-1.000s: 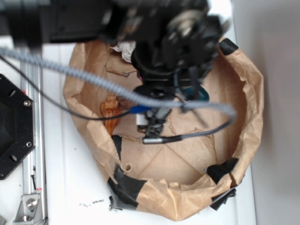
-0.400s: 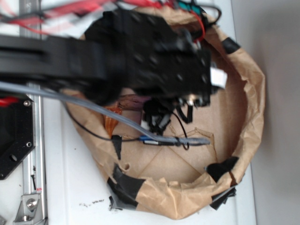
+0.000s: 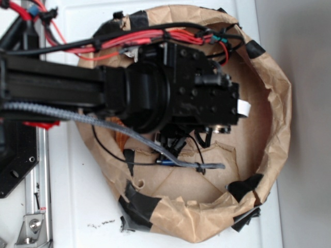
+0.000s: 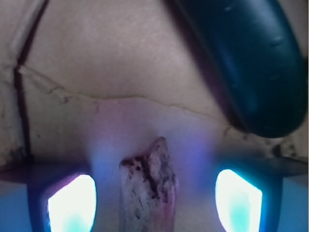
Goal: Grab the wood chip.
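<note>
In the wrist view the wood chip [image 4: 147, 186] — a flat, rough-grained brown sliver with a jagged, splintered tip — lies on creased brown paper between the two glowing fingers [image 4: 71, 203] of the claw [image 4: 154, 203], which stands wide open with a gap on either side of the chip. A smooth, glossy dark teal oval [image 4: 251, 58] lies beyond, to the upper right. From the exterior view the black arm hides the chip inside the crumpled paper bowl [image 3: 276, 119], patched with black tape; no writing is readable.

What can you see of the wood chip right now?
Only in the wrist view: the wood chip is a pale brown, rough-grained sliver with a jagged, dark reddish end. It lies flat on the brown paper, running out of the frame's bottom edge, between the two glowing fingers of the hand, which do not touch it. The arm hides it in the exterior view.
</note>
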Controlling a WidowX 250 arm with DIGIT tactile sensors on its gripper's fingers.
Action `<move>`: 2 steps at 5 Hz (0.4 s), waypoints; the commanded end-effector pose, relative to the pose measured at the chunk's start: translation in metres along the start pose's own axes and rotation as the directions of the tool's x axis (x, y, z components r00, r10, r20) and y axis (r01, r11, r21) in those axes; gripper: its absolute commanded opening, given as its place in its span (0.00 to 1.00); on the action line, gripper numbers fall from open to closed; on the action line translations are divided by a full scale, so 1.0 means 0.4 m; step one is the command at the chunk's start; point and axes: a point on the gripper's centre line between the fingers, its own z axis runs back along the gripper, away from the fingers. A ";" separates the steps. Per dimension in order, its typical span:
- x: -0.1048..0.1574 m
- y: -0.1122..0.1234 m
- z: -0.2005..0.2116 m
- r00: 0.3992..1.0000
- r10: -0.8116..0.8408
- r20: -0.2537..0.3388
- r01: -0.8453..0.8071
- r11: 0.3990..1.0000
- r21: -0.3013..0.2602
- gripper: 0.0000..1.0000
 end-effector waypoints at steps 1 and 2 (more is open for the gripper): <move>-0.070 0.054 0.013 0.998 -0.009 0.069 0.010 1.000 -0.018 0.99; -0.069 0.053 0.013 0.997 -0.014 0.073 0.015 1.000 -0.015 1.00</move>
